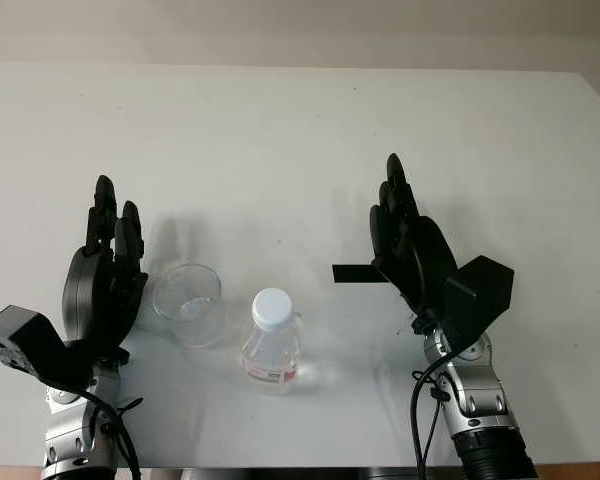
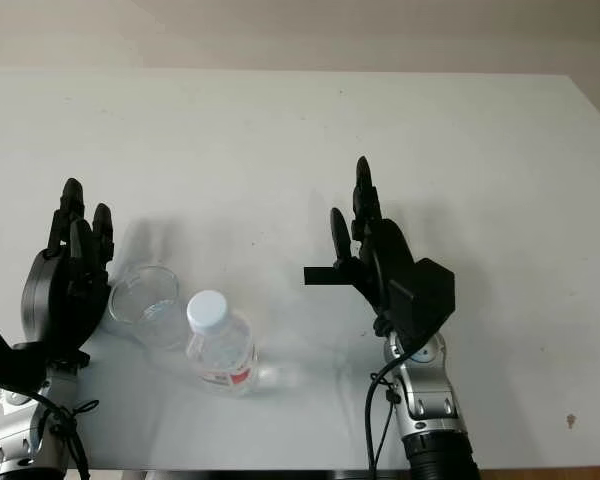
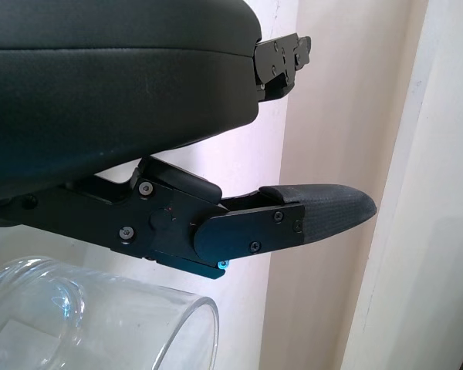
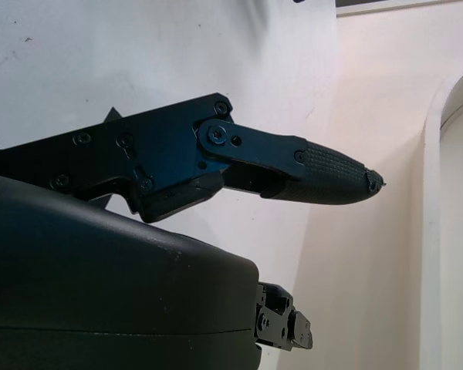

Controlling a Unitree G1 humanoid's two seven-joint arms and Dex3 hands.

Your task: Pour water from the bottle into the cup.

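A clear plastic bottle (image 1: pixel 272 345) with a white cap (image 1: pixel 273 308) and a red-and-white label stands upright on the white surface (image 1: pixel 310 140), near its front edge. The cap is on.

Just left of the bottle stands a clear glass cup (image 1: pixel 190 303), upright with its mouth up; the 2 are close side by side, and whether they touch cannot be told. In the left wrist view the rim of the cup (image 3: pixel 100 316) curves just beside the hand's black shell.

The left robot hand (image 1: pixel 105 275) is left of the cup, very near its wall, palm turned toward it, fingers (image 1: pixel 102 215) straight and pointing away from the robot toward the back of the surface. It holds nothing and is open. Whether it touches the cup cannot be told. In its wrist view 1 padded finger (image 3: pixel 324 212) reaches out straight past the cup's rim.

The right robot hand (image 1: pixel 405 245) is well to the right of the bottle, apart from it. Its palm faces the bottle, its fingers extend straight toward the far side of the surface, and a black strip lies on the surface beside the hand, toward the bottle. It holds nothing and is open. The right wrist view shows 1 textured finger (image 4: pixel 324 173) stretched out straight above the white surface.

Both forearms enter from the near edge, 1 on each side of the bottle, each with a black cable along its silver wrist section.
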